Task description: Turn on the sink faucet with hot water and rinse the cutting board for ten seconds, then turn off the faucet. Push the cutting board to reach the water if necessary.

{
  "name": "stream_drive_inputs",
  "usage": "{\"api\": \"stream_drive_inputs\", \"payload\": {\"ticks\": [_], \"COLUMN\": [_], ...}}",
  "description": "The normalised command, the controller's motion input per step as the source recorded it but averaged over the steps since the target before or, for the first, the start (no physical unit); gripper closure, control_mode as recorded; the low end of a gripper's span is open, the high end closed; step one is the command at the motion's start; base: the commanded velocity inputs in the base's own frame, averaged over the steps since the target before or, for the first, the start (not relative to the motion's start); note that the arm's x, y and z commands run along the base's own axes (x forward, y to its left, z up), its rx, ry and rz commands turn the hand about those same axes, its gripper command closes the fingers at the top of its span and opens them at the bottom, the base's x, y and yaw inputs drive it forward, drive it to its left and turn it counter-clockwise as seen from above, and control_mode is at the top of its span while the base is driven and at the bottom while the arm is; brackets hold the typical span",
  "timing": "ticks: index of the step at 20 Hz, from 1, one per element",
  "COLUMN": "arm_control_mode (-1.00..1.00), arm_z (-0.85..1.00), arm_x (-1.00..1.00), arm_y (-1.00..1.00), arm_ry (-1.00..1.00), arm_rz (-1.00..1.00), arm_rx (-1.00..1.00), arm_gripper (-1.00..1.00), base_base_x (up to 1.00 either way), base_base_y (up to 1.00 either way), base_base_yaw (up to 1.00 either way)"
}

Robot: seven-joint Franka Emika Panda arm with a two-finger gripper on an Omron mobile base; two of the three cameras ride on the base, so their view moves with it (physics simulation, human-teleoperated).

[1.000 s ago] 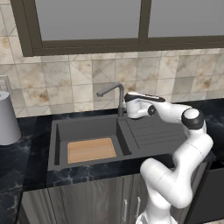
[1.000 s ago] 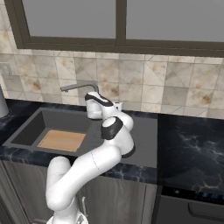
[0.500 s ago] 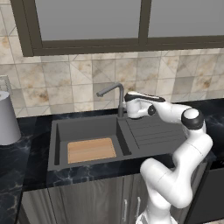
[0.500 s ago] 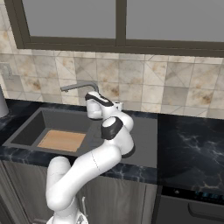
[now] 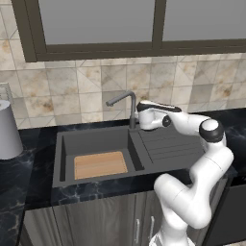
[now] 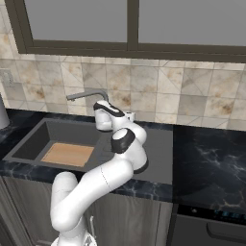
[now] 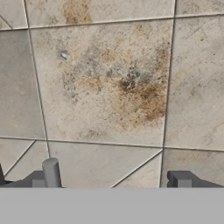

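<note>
The gripper (image 7: 116,179) is spread wide and holds nothing; its two finger tips stand well apart at the 7 and 5 o'clock corners of the hand view, facing the tiled backsplash (image 7: 105,87). A small grey upright cylinder, probably the faucet's side lever, rises just beside the 7 o'clock tip, which suggests the hand is placed to catch the lever between the jaws; contact cannot be confirmed. In the left base view the hand sits just at 3 o'clock of the sink faucet (image 5: 130,106), a slim dark grey post whose angled spout reaches toward 9 o'clock over the sink (image 5: 67,144). No stream of water is visible, so the faucet appears still off. The cutting board (image 5: 100,164), a flat light-tan rectangle with rounded corners and lengthwise grain, lies on the basin floor at about 7 o'clock of the faucet post, toward the basin's front. Whether it lies under the spout's end cannot be judged.
</note>
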Motion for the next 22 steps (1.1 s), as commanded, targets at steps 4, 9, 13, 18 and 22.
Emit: {"api": "stream_drive_inputs", "payload": {"ticks": [4,9,13,18,22], "arm_control_mode": [-1.00,-1.00,-1.00,-1.00,-1.00], "arm_z": [0.00,0.00,0.00,0.00,0.00], "arm_x": [0.00,0.00,0.05,0.05,0.01], "arm_y": [0.00,0.00,0.00,0.00,0.00], "arm_ry": [0.00,0.00,0.00,0.00,0.00], "arm_rz": [0.00,0.00,0.00,0.00,0.00], "arm_rx": [0.00,0.00,0.00,0.00,0.00], "arm_gripper": [-1.00,-1.00,-1.00,-1.00,-1.00], "base_base_x": [0.00,0.00,0.00,0.00,0.00], "base_base_y": [0.00,0.00,0.00,0.00,0.00], "base_base_yaw": [0.00,0.00,0.00,0.00,0.00]}}
